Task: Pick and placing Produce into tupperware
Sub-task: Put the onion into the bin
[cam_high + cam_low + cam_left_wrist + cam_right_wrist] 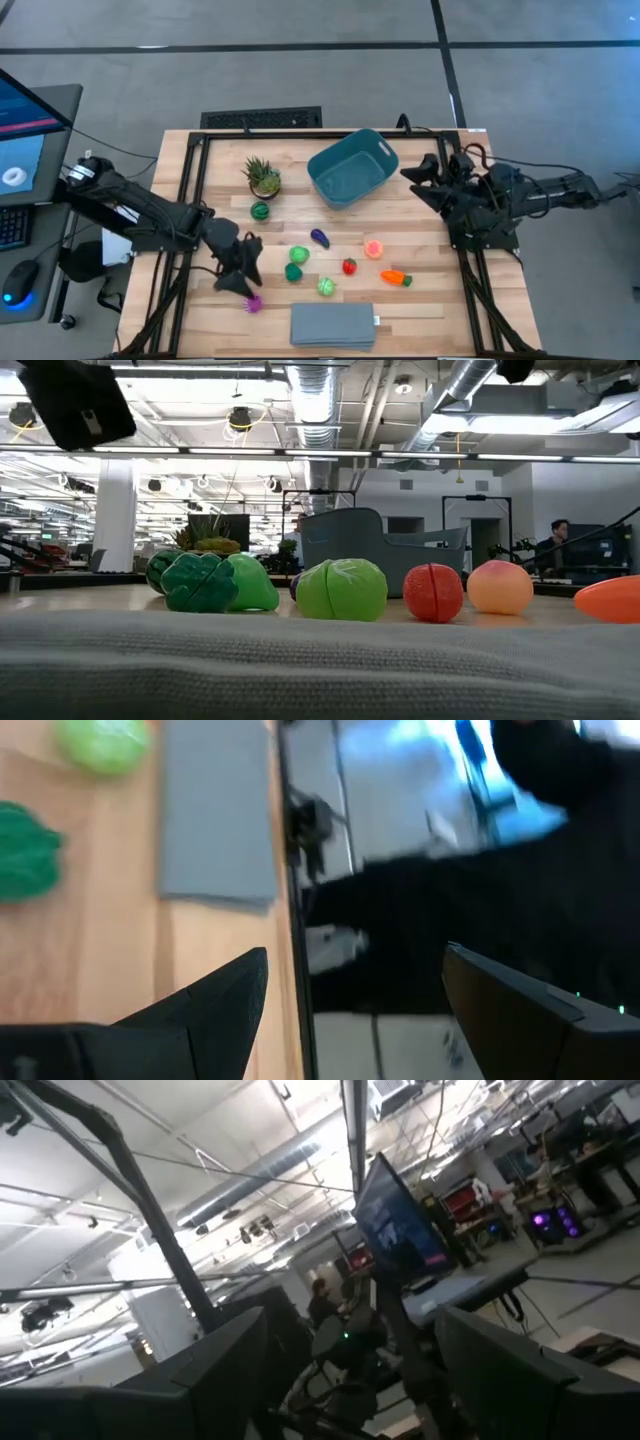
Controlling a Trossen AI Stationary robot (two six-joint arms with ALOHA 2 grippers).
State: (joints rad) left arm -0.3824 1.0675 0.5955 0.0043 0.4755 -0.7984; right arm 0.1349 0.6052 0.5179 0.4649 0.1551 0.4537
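Note:
The produce lies loose on the wooden table: a dark green ball (260, 211), a green piece (299, 255), a purple eggplant (320, 238), a red piece (349, 266), a pink peach (374, 249), an orange carrot (396, 278), a light green cabbage (327, 287) and a magenta piece (254, 302). The teal tupperware (352, 168) stands at the far middle, tilted askew. My left gripper (245, 275) hovers open above the table's near left, just beside the magenta piece; its wrist view shows nothing between its fingers (225, 995). My right gripper (415, 180) is raised open beside the tupperware's right side.
A spiky potted plant (263, 177) stands left of the tupperware. A folded grey cloth (333, 325) lies at the near edge and fills the low view's foreground (300, 660). Black frame rails (190, 200) run along the table's left, right and far sides.

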